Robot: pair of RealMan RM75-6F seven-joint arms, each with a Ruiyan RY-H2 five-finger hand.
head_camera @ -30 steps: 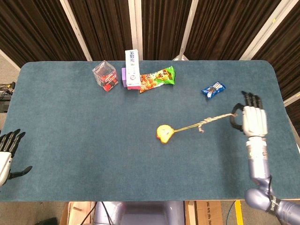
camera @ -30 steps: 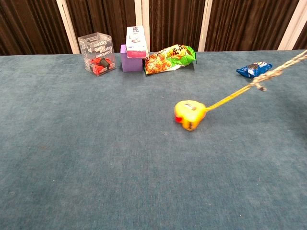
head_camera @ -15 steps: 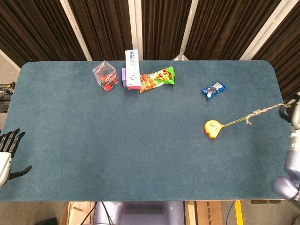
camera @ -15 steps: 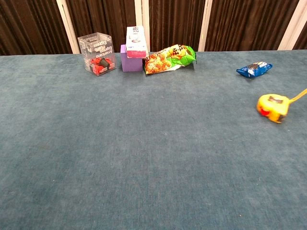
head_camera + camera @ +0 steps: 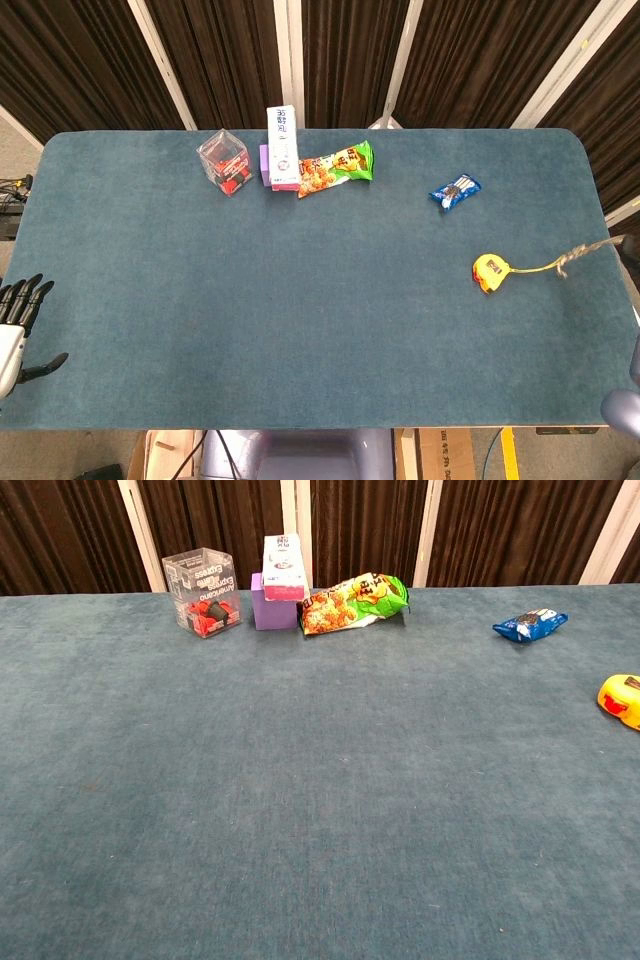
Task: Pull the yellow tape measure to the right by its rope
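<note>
The yellow tape measure [image 5: 489, 272] lies on the blue-green table [image 5: 300, 300] near its right side; the chest view shows it at the very right border [image 5: 622, 698]. Its tan rope [image 5: 565, 260], with a knot partway along, runs right and slightly up past the table's right edge and out of the head view. My right hand's dark fingers just show at the head view's right edge; a piece of the right arm [image 5: 622, 410] shows at the bottom right corner. My left hand [image 5: 15, 325] hangs off the table's left front corner, fingers spread, holding nothing.
At the back stand a clear box with red contents [image 5: 225, 162], a white carton [image 5: 283, 135] on a purple box [image 5: 266, 601], and a green-orange snack bag [image 5: 337, 168]. A blue packet [image 5: 455, 191] lies behind the tape measure. The table's right edge is close to it.
The tape measure has slid from the table's middle to near its right edge, dragged by the rope. My right hand has moved right, mostly out of view. The left hand stayed put.
</note>
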